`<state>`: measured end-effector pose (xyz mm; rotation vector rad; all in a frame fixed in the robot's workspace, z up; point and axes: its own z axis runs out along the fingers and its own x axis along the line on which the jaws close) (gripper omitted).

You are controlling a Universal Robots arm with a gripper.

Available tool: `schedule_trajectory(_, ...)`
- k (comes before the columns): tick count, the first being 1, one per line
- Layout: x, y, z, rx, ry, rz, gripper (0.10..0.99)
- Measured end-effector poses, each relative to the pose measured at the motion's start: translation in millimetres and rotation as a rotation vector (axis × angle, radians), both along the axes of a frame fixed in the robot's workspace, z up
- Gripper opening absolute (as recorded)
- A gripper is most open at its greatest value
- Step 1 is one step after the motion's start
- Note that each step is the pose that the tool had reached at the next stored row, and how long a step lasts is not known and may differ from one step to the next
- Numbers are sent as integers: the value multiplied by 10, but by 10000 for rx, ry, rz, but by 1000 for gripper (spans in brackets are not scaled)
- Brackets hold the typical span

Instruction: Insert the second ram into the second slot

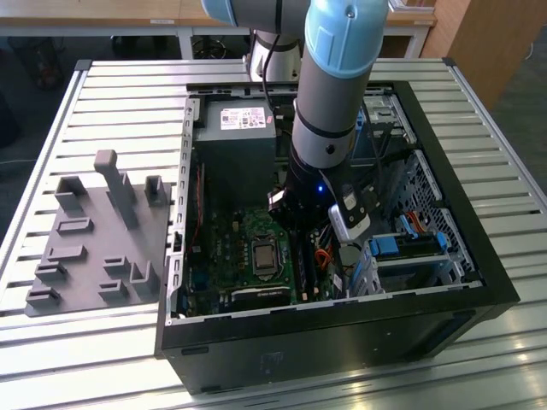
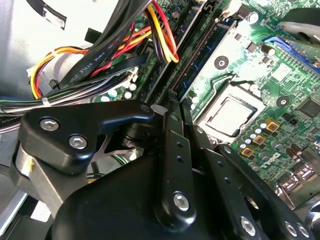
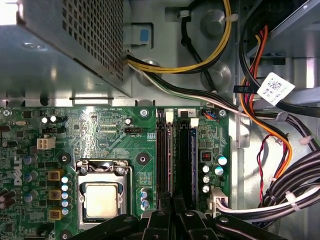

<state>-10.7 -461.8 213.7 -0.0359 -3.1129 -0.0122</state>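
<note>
The arm (image 1: 329, 111) is lowered into the open computer case (image 1: 342, 333), so that the gripper (image 3: 172, 212) is brought over the memory slots (image 3: 166, 150). In the exterior view these are found at three o'clock of the processor socket (image 1: 261, 254). The gripper is lined up lengthwise with the slots, presumably so that a stick can be pressed straight down.

A thin blue stick, judged to be the second ram (image 3: 192, 150), is seen edge-on in the slot row just beside the gripper. Whether it is fully seated cannot be told.

Whether the gripper is clamped on anything is not shown. Its tip is masked by its own black linkage in both wrist views and by the arm in the exterior view. The cable bundle (image 3: 260, 125) is cut off at the frame edge.
</note>
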Motion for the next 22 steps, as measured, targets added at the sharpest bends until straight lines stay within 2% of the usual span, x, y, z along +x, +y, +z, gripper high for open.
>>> schedule_trajectory(8, 0, 0, -1, -1, -1, 0, 145)
schedule_trajectory(9, 0, 0, -1, 0, -1, 0, 208)
schedule_trajectory(14, 0, 0, 6, -1, 0, 0, 208)
schedule_trajectory(22, 0, 0, 145, 0, 0, -1, 208)
